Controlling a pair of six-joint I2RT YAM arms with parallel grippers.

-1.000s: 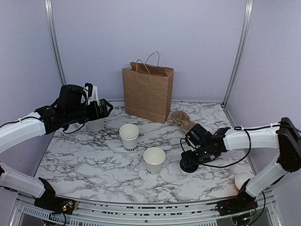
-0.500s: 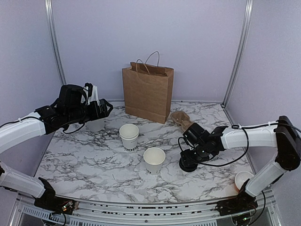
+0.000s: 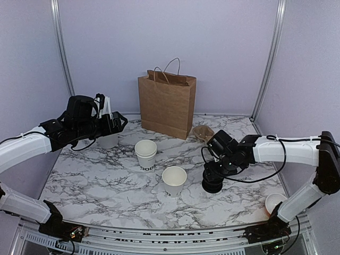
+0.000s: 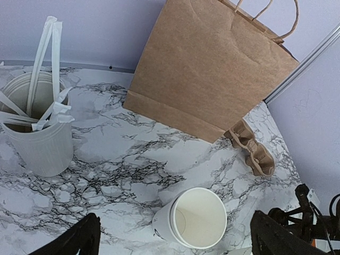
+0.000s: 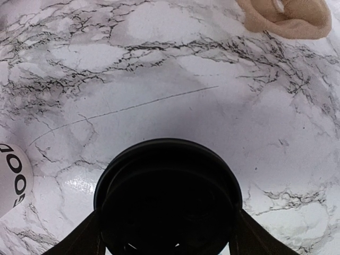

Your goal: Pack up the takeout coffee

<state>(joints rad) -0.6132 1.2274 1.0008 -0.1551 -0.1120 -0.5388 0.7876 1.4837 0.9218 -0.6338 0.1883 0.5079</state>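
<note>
No lidded cup shows. A lidless white cup (image 3: 174, 180) stands at the middle front; its black "GOOD" lettering shows at the left edge of the right wrist view (image 5: 13, 180). My right gripper (image 3: 214, 175) is shut on a round black lid (image 3: 212, 184), just right of that cup; the lid fills the lower right wrist view (image 5: 167, 196) between the fingers (image 5: 79, 241). My left gripper (image 3: 120, 122) is open and empty, held high at the back left. In its wrist view the left gripper (image 4: 178, 239) looks down on a stack of white cups (image 4: 194, 218).
The stack of white cups (image 3: 145, 154) stands left of the lidless cup. A brown paper bag (image 3: 167, 103) stands upright at the back. A brown pulp cup carrier (image 3: 203, 133) lies beside it. A white cup of wrapped straws (image 3: 108, 139) stands back left. Another cup (image 3: 274, 202) sits at the front right edge.
My right gripper has lifted the black lid a little. The left arm has not moved.
</note>
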